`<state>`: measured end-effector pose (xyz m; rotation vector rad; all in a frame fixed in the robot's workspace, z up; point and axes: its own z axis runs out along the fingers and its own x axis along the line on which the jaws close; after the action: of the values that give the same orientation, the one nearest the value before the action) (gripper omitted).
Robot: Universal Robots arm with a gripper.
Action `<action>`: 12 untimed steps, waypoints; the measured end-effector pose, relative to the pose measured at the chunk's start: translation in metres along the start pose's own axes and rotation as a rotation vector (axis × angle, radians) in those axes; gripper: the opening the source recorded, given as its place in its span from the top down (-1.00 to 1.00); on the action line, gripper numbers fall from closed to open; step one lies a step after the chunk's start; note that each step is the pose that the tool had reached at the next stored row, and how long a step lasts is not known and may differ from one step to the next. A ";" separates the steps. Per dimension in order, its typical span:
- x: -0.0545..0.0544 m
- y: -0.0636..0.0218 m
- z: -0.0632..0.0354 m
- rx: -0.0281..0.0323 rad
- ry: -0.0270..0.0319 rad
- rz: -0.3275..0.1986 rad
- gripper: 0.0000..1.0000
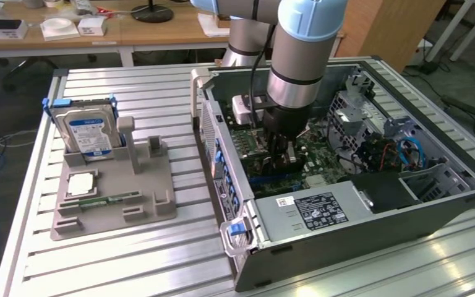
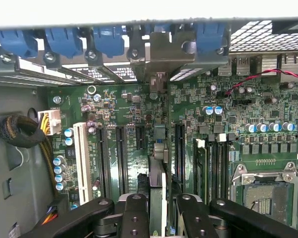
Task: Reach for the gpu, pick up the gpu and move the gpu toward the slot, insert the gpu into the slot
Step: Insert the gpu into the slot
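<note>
My gripper (image 1: 282, 158) is down inside the open computer case (image 1: 221, 142), over the green motherboard (image 2: 119, 106). It is shut on the gpu (image 2: 158, 166), a thin dark card seen edge-on between the black fingers (image 2: 135, 213). The card's pale metal bracket (image 2: 163, 52) stands at the case's rear wall among blue latches. The card runs parallel to the long black expansion slots (image 2: 121, 158), between two of them. Whatever slot lies under the card is hidden by it, and I cannot tell how deep it sits. In the exterior view the gpu (image 1: 272, 164) shows as a dark strip under the gripper.
A grey holder (image 1: 151, 204) on the exterior view's left carries a blue-labelled hard drive (image 1: 89, 133), a small chip (image 1: 81, 184) and a green memory stick (image 1: 106, 200). Inside the case are a power supply (image 1: 320, 210), a drive cage (image 1: 349, 117), a sleeved cable bundle (image 2: 17, 131) and the processor socket (image 2: 263, 191).
</note>
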<state>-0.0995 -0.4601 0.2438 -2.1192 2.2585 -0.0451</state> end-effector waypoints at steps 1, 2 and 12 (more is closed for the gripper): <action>0.000 0.0000 0.0001 0.0000 -0.0002 0.000 0.47; 0.000 0.0000 0.0002 0.0000 -0.0002 -0.001 0.47; 0.000 0.0004 0.0056 -0.0008 0.0012 -0.001 0.47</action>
<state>-0.0996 -0.4602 0.2381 -2.1214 2.2584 -0.0455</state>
